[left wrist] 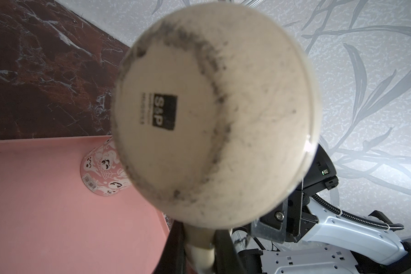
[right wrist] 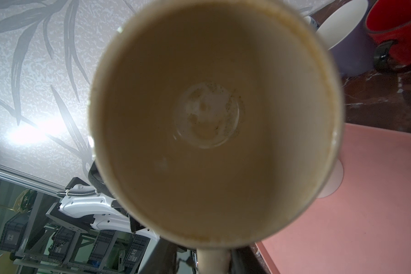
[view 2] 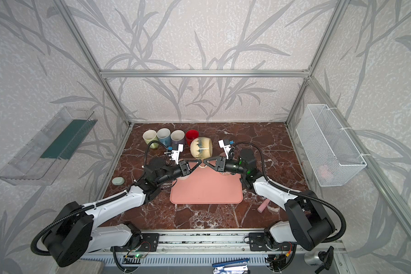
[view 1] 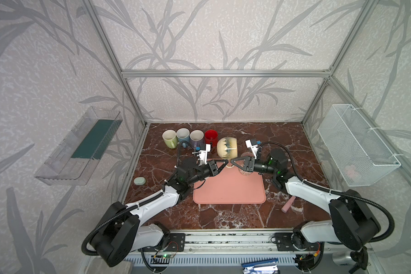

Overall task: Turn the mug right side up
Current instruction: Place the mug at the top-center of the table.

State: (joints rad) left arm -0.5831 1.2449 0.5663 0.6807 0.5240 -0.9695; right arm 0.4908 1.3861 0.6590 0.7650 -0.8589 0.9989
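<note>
A clear plastic tray [view 1: 64, 154] is hung on the left wall, with a dark green panel [view 1: 93, 140] laid in it. At the back of the marbled bench [view 1: 287, 132] four glazed mugs are stood upright: green mug [view 1: 169, 138], blue mug [view 1: 183, 135], purple mug [view 1: 197, 137], red mug [view 1: 211, 137]. The left pincer [view 1: 225, 163] is pressed onto the handle [left wrist: 199, 249] of the rounded cream mug [view 1: 227, 147]. This mug is held on its side above the far edge of the pink mat [view 1: 228, 189], stamped base turned left, speckled inside turned right. The right pincer [view 1: 232, 162] is set at the same handle, but its grip cannot be told. A faint pink thing [view 1: 351, 169] is seen in the white wire basket [view 1: 365, 151] on the right wall.
</note>
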